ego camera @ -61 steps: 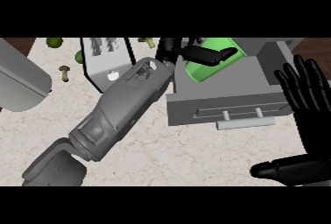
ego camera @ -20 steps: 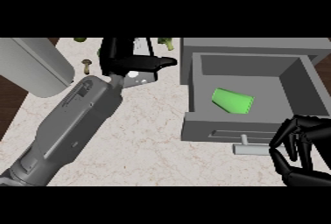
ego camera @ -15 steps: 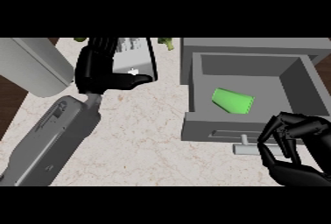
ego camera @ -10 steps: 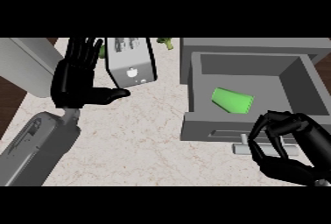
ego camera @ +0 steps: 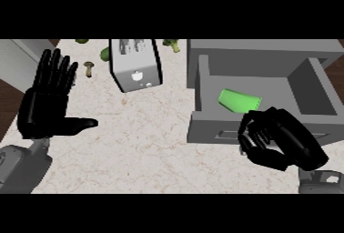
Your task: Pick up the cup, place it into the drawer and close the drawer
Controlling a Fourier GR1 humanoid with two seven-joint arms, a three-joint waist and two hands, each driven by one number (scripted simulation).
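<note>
Green cup [ego camera: 239, 99] lies on its side inside the open grey drawer [ego camera: 316, 93], right of frame centre, near the drawer's front wall. Right hand [ego camera: 279, 143] at lower right, fingers curled inward over the drawer's front panel where the handle sits; whether they actually grip it cannot be told. Nothing else in that hand. Left hand [ego camera: 46, 102] at left of frame, spread flat and wide, fingers pointing up, thumb out to the right, holding nothing, over the marbled counter [ego camera: 134, 150]. Grey toaster [ego camera: 135, 63] at upper centre. Small green vegetables [ego camera: 105, 53] along the upper edge beside it.
</note>
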